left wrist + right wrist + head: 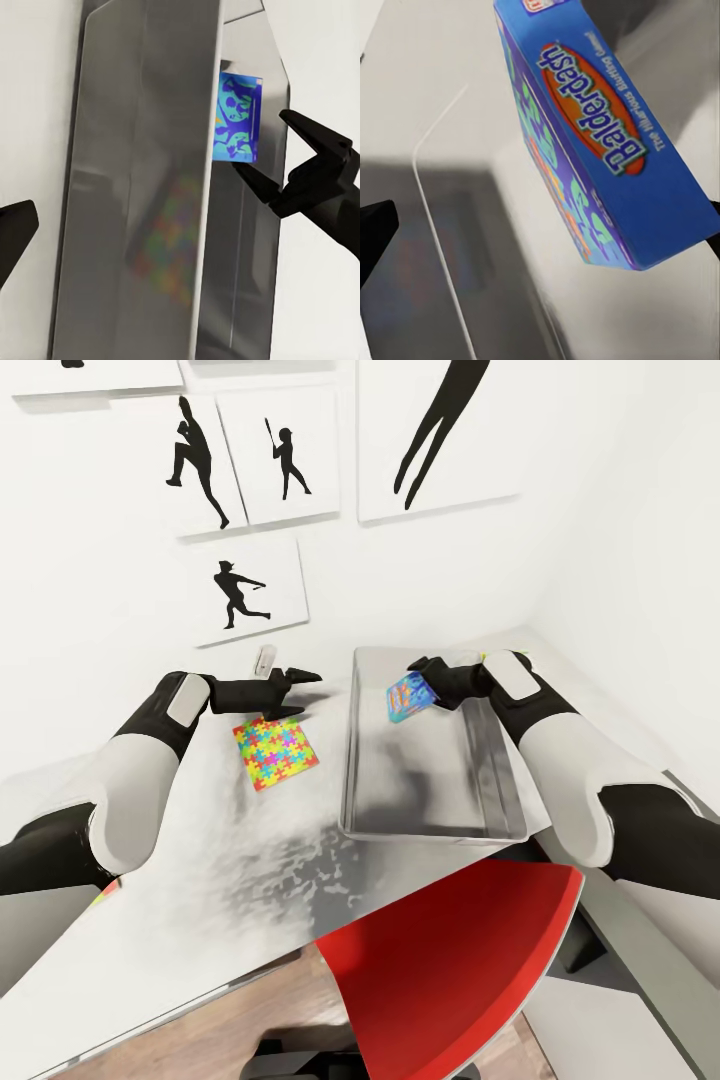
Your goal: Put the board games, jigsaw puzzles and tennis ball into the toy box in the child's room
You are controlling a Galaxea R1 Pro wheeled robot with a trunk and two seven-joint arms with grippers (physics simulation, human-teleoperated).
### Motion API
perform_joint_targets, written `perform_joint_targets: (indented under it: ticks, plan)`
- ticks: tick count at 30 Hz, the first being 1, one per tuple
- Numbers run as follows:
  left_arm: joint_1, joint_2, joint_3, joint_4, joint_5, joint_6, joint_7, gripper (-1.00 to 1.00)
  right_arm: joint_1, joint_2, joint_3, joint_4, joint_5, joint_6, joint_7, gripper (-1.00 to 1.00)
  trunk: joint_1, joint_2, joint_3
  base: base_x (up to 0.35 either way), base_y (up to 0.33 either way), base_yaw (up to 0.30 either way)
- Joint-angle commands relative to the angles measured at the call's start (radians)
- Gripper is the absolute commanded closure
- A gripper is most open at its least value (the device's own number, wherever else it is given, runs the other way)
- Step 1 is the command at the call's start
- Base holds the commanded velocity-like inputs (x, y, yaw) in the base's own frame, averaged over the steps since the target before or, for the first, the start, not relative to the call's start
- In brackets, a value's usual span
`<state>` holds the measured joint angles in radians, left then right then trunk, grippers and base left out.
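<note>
My right pincer [428, 682] is open and has let go of the blue printed "Balderdash" board-game box [410, 698], which is falling tilted into the far end of the grey lidless toy box [432, 822] on the white tabletop [250, 860]. I judge the box light, stiff and slick-faced; gripping across its thin edges suits it. My left pincer [300, 690] hangs open beside the multicoloured jigsaw mat [274, 751].

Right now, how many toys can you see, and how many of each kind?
Board games: 1, the blue board game just released by the right gripper, falling into the toy box.
Jigsaw puzzles: 1, the jigsaw puzzle lying on the table.
Total: 2 toys.
</note>
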<state>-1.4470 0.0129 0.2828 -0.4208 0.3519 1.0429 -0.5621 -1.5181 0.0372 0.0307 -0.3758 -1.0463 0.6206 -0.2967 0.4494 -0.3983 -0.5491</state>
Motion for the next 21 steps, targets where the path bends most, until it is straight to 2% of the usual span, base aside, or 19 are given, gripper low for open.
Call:
perform_joint_targets:
  ticks: [1, 21]
  plan:
    - [-0.001, -0.001, 0.006, 0.0, -0.009, 0.004, -0.007, -1.0, -0.001, -0.002, 0.004, -0.002, -0.011, 0.001, -0.01, -1.0, 0.001, -0.002, -0.001, -0.013, 0.0, 0.0]
    - [-0.001, -0.001, 0.006, 0.0, -0.009, 0.004, -0.006, -1.0, -0.001, -0.011, 0.005, -0.002, -0.011, -0.001, -0.009, -1.0, 0.001, -0.002, -0.001, -0.052, 0.0, 0.0]
